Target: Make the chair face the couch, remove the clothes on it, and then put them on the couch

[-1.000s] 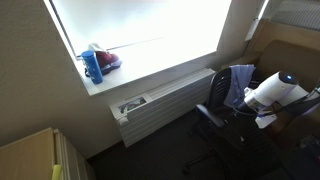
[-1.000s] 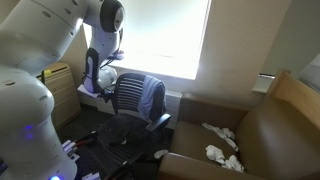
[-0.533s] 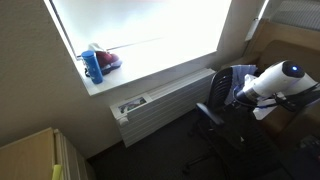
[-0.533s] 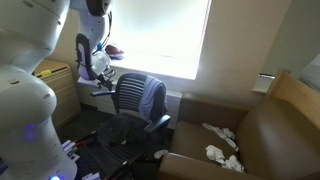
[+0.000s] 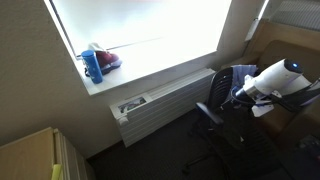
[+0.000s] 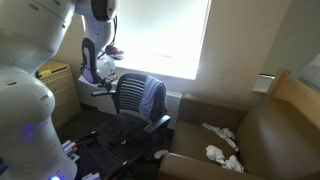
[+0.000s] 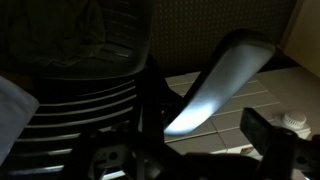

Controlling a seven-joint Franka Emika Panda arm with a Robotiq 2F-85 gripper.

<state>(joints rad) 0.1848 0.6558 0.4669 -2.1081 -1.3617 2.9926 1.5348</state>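
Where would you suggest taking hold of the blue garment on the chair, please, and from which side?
Pinch the blue garment at its fold over the top edge of the chair backrest, coming from above. It hangs draped over that edge, so lifting straight up should probably free it.

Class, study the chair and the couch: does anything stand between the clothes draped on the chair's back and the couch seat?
Nothing visible blocks the way. The clothes hang over the chair back, and the couch stands right beside it. Some white cloths already lie on its seat.
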